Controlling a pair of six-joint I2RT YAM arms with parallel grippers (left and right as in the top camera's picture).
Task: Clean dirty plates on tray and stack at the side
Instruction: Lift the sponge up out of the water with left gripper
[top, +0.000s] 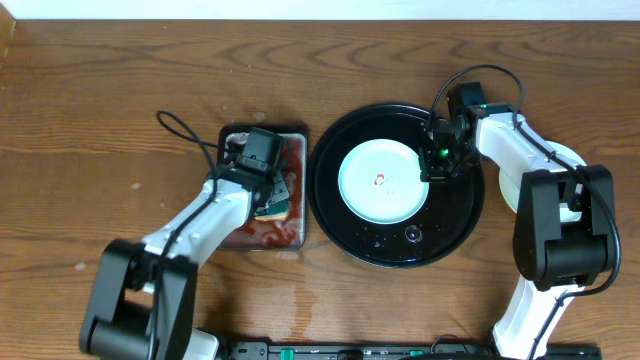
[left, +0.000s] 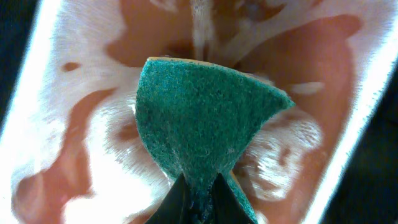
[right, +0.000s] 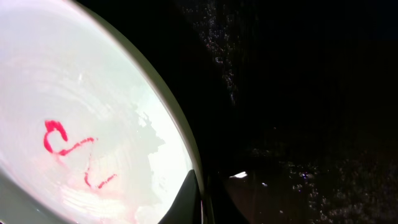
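The blue-white plate (top: 383, 180) lies near the middle of the round black tray (top: 455, 222), its red smear facing up and not yet wiped. At the plate's edge nearest the tray's right rim, the right gripper (right: 200, 196) has its jaws pinching the plate's lip. This is probably to pin the light plastic down so that it cannot skate over the wet, glossy tray when it is scrubbed.

Just left of the tray sits a rectangular pan (top: 297, 235) of reddish liquid on the worktop (top: 100, 120). Over it the left gripper (left: 199, 190) has its jaws pressed onto the lower corner of a green scouring sponge (left: 205, 118). The sponge hangs low over the liquid, seemingly to be wetted there before it goes to the plate.

Right of the tray, a pale disc (top: 568, 156) shows partly from under the right arm. It may be a plate already set aside.
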